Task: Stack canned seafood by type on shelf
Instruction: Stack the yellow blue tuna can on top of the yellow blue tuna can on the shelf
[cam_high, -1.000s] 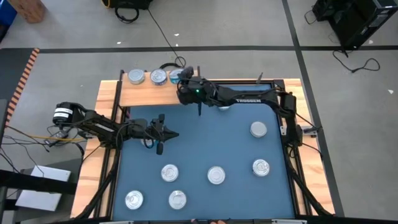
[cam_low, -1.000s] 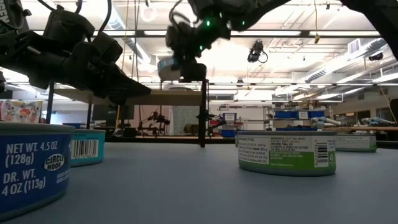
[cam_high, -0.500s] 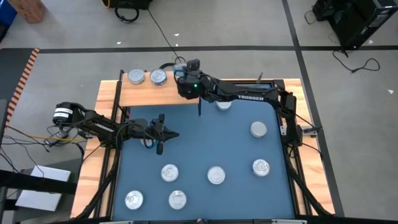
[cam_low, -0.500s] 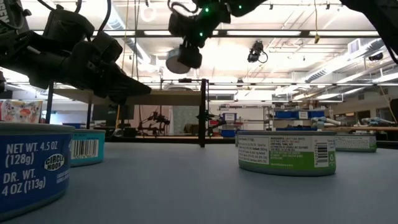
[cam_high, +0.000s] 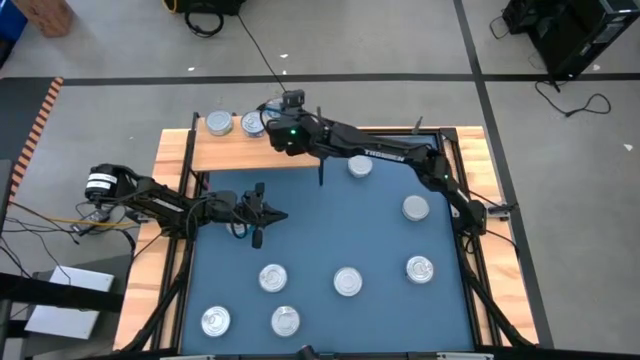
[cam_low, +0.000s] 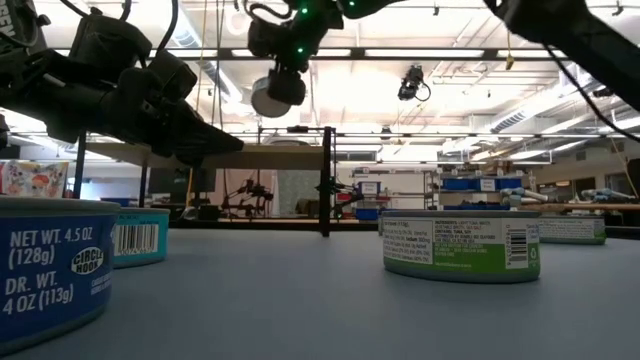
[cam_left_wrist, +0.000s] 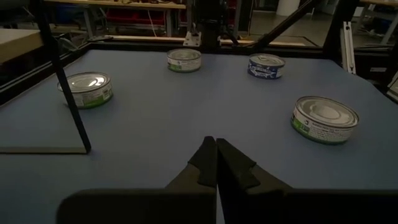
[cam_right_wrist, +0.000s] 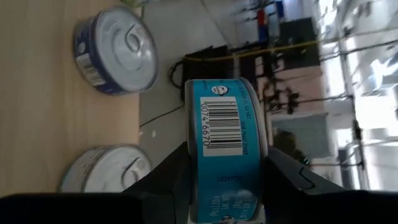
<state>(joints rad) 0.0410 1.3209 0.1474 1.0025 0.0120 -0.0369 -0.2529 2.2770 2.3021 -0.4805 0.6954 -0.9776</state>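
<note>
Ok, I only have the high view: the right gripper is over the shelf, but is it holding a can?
Observer: Yes, the right wrist view shows the right gripper shut on a light-blue can, barcode showing.
Operator: What do the shelf cans look like?
Observer: Both sit lids up on the shelf; one is a dark blue can, the other can has an unclear side.
Operator: Left gripper?
Observer: The left gripper is shut and empty above the blue tabletop.

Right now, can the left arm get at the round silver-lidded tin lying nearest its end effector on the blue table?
Probably yes: the left end effector, shut and empty, sits just above that round silver-lidded tin, with only bare blue table between.
</note>
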